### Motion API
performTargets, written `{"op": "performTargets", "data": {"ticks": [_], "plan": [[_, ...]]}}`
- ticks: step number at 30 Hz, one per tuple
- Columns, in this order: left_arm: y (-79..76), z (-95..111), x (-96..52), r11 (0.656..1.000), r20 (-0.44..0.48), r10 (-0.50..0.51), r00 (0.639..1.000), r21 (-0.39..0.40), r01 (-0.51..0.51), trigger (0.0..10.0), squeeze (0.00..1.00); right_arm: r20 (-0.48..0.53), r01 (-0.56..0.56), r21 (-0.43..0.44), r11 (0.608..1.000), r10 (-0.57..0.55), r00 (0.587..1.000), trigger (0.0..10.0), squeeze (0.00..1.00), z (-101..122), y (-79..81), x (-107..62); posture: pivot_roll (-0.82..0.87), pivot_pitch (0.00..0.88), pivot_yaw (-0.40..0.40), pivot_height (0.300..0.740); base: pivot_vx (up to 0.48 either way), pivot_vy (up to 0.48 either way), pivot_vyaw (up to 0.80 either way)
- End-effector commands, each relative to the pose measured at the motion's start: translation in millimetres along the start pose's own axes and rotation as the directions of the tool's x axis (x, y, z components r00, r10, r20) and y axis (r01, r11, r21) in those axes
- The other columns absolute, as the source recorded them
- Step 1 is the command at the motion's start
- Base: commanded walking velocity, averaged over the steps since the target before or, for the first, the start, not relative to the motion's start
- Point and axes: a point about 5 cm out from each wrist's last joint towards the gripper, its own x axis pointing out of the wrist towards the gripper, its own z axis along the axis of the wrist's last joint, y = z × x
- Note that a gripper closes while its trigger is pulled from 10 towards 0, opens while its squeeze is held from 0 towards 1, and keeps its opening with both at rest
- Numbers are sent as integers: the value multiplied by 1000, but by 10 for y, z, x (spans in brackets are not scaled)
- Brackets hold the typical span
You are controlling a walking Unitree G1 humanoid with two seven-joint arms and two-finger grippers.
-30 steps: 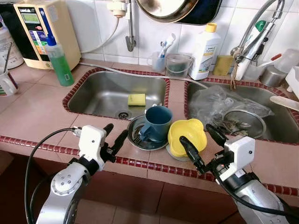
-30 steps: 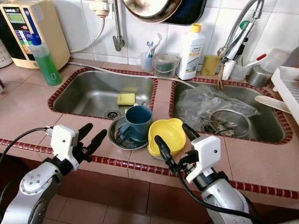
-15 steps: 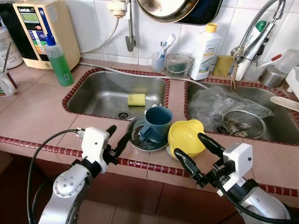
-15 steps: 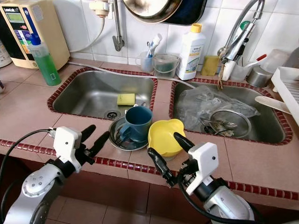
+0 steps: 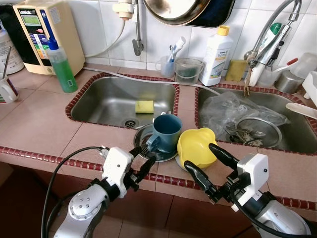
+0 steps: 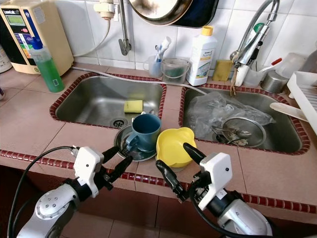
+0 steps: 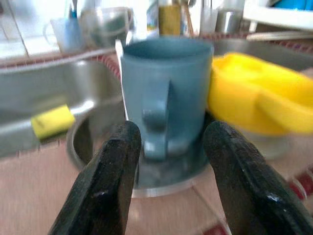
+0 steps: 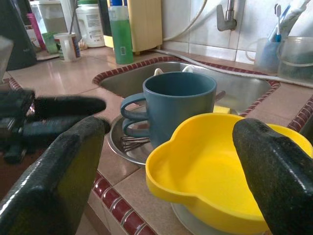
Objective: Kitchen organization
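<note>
Take the blue mug (image 5: 166, 131) as the marker: it stands upright in a shallow steel dish (image 5: 157, 149) on the tiled strip of counter (image 5: 44, 121) between the two sinks, its handle turned toward the counter's front edge, a fork or two lying in the dish under it. Touching it on the side toward the right-hand basin is a lobed yellow bowl (image 5: 197, 146), tipped a little as it sits on a small plate. The left gripper (image 5: 139, 164) hovers just in front of the mug, low at the counter's red edge, its fingers parted and empty, lined up either side of the handle; from the left wrist view the mug sits squarely between them, which looks like the set-up for a grasp. The right gripper (image 5: 204, 164) is spread wide in front of the bowl, holding nothing, one finger to each side, probably sized to take the rim. Behind the mug, a yellow sponge (image 5: 144, 105) lies in the left sink (image 5: 99, 99); a crumpled plastic bag (image 5: 233, 110) lies in the right one.
</note>
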Motion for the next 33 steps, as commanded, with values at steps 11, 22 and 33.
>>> {"op": "performTargets", "data": {"ticks": [11,22,33], "plan": [[-21,-41,211,998,-5,45,999,-39,-45,10000,0,13,9,-19,1000,-9,1000,10000,0,72,10,-20,-170,36,28,740,0,0,0],[-54,-26,329,999,7,25,1000,-44,-25,10000,0,16,22,-21,1000,-21,1000,10000,0,82,17,-35,-188,39,37,740,0,0,0],[-26,-35,321,998,18,9,1000,-57,-8,0,0,13,32,-22,999,-32,999,10000,0,79,19,-56,-191,36,39,740,0,0,0]]}}
